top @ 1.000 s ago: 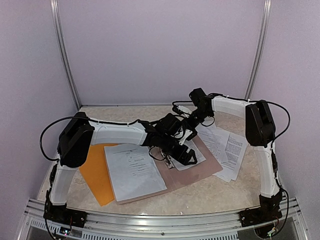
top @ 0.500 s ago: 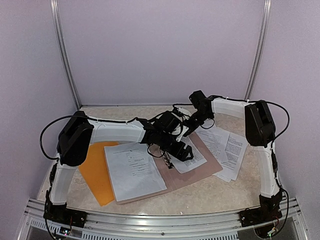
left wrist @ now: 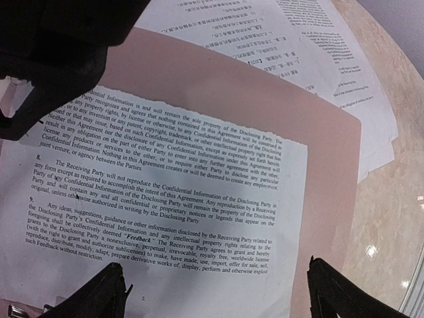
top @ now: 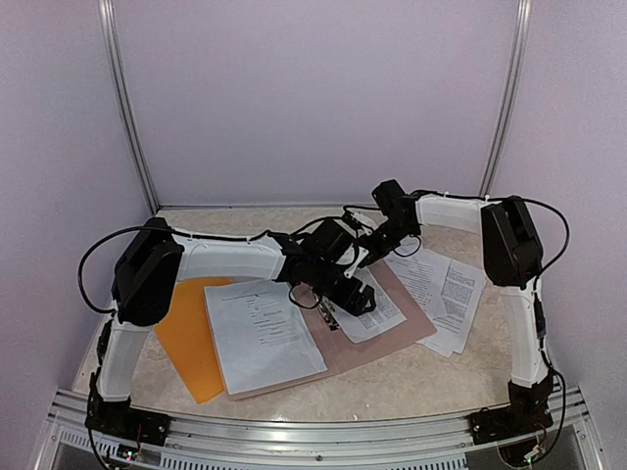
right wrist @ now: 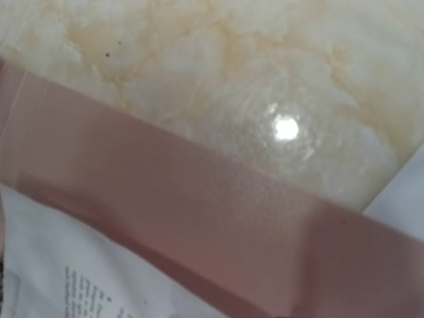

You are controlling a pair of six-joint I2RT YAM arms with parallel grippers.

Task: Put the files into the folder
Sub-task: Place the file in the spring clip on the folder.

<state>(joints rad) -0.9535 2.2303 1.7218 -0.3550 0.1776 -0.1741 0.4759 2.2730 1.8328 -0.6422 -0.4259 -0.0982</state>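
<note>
The orange folder (top: pixel 188 345) lies flat at the near left. One of the files (top: pixel 263 335) rests partly on it and partly on the brown clipboard (top: pixel 397 340). A second printed sheet (top: pixel 382 313) lies on the clipboard. My left gripper (top: pixel 355 297) hovers open just above it, and in the left wrist view that gripper (left wrist: pixel 215 295) straddles the sheet's (left wrist: pixel 172 199) bottom margin without touching. My right gripper (top: pixel 370 251) is low at that sheet's far edge, and its fingers are hidden. More files (top: pixel 446 292) lie loose at the right.
A metal clip (top: pixel 328 315) sits on the clipboard beside the left gripper. The right wrist view shows only the clipboard's edge (right wrist: pixel 218 218), marble tabletop (right wrist: pixel 199 79) and parts of two sheets. Walls enclose the table (top: pixel 411 377) on three sides.
The sheet on the clipboard has slid toward the near right, so more of it shows. The left gripper has drawn back slightly to the left. The right gripper has shifted a little.
</note>
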